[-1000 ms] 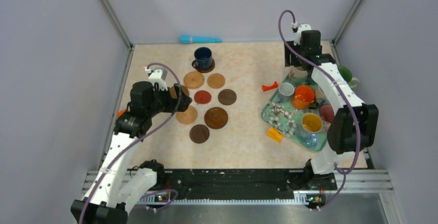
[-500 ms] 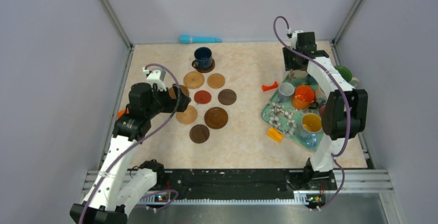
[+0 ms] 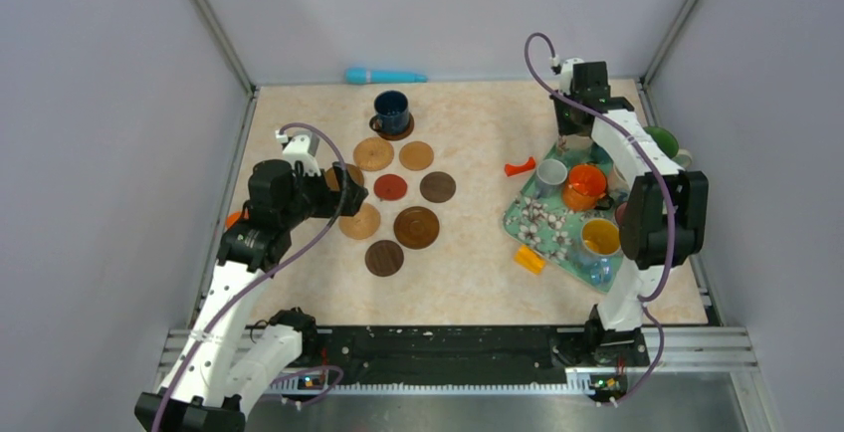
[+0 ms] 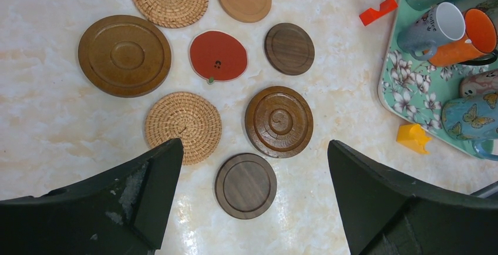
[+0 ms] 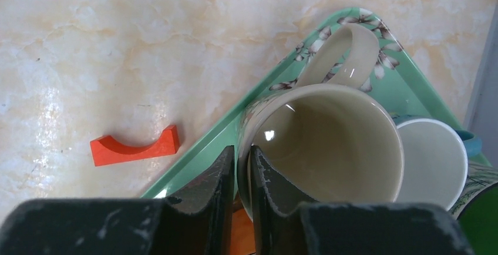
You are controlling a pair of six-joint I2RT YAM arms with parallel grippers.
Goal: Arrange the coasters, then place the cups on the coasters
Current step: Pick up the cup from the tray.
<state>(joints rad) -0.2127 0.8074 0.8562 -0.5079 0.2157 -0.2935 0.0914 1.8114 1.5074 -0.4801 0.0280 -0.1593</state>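
- Cream in colour, the large handled ceramic mug [image 5: 329, 149] is standing upright at the far corner of the teal floral rectangular tray [image 5: 418, 93], on the right side of the pale marbled counter [image 3: 478, 253].
- The right end effector [image 5: 242, 152] is clamping on that mug's left rim. One finger is inside the bowl and one outside, with the thin wall pinched between them.
- The left end effector [image 4: 253, 149] is hanging with its jaws wide apart above the round wooden and woven coasters [image 4: 183, 127]. It is holding nothing.
- Those coasters are lying in a loose cluster on the left half of the counter, the red apple-shaped coaster [image 4: 218, 55] in the middle.
- A dark blue ceramic mug [image 3: 391, 106] is standing on a coaster at the far edge of the group.
- Judged from here, the cream mug is about to be lifted and carried left to a free coaster.
- The pinch is taking only a narrow bite of rim on one side. A heavy mug may be swinging or slipping once it leaves the tray.
- A white-lined mug [image 5: 431, 161] is crowding the cream mug's right side, so a tilted lift could be knocking or dragging it.
- The small orange-red arched block [image 5: 134, 147] is lying on the counter just left of the tray. A low carry could be clipping it.
- Both arms may be crowding each other over the coasters.
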